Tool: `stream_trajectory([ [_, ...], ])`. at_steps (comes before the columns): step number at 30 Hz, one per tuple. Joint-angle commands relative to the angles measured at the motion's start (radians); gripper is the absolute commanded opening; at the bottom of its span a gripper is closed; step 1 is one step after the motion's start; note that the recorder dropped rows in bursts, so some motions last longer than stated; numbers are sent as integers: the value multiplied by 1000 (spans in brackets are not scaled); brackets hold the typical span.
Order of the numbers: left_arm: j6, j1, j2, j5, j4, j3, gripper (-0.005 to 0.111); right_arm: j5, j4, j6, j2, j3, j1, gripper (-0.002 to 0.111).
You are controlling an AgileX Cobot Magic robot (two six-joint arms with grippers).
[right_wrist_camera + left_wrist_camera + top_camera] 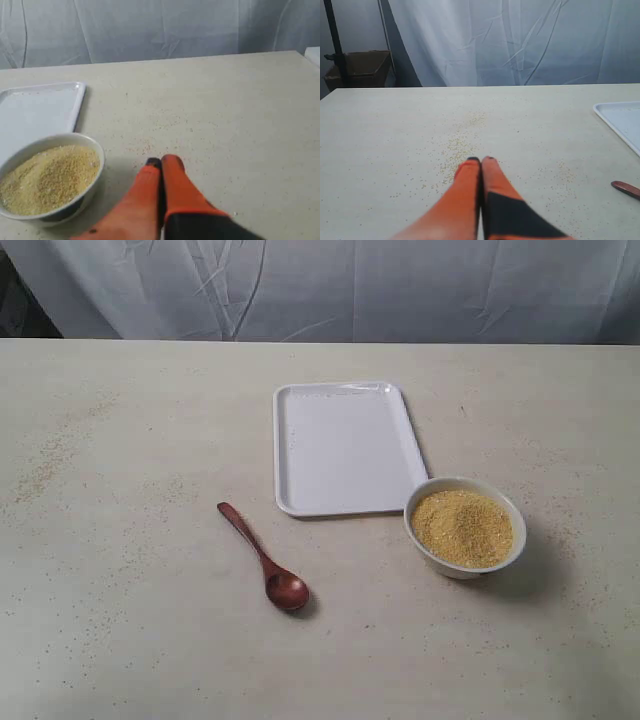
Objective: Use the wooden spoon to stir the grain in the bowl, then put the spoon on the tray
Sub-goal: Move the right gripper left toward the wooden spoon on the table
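Pre-grasp: left gripper (481, 161) and right gripper (161, 162) both pressed together, empty.
Wooden spoon (262, 558) lies flat on the table off to the side of the left gripper, apart. Best to spread the jaws, drop over the slim handle and pinch mid-handle. Spoon is dark reddish-brown with a glossy round end. Bowl (95, 150) of heaped golden grain (47, 177) sits just beside the right gripper, and the white tray (42, 107) lies beyond it.

Set on the bench (120, 620), about its middle in the exterior view: the tray (345, 450), long sides running front to back. Just beside its near right corner: the bowl (464, 481), holding the grain (462, 528) in a mound. Before the tray's near left corner and apart from it: the wooden spoon (262, 558), flat on the bench, handle angled back-left, round end nearest, well left of the bowl.
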Motion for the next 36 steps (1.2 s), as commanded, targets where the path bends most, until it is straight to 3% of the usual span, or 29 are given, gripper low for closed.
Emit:
stream_trajectory([
  [1,-3,1,-5,-5,-3,4,0,-178,-10,0,-5,3,-5,-1],
  [4,-3,1,-5,-5,-3,4,0,-392,-10,0,-5,3,-5,-1],
  [11,-3,1,-5,-5,-3,4,0,-624,2,-16,-5,3,-5,-1],
  [16,-3,1,-5,-5,-3,4,0,-169,19,-8,63,-218,-5,-1],
  [21,-3,1,-5,-5,-3,4,0,307,19,-8,382,-532,-5,-1],
  [25,-3,1,-5,-5,-3,4,0,290,151,-44,671,-601,-1,-1],
  [28,-3,1,-5,-5,-3,4,0,312,395,-257,848,-601,40,-1],
  [31,-3,1,-5,-5,-3,4,0,322,508,-340,1041,-642,145,-1],
  [36,-3,1,-5,-5,-3,4,0,333,426,-256,1305,-820,413,-1],
])
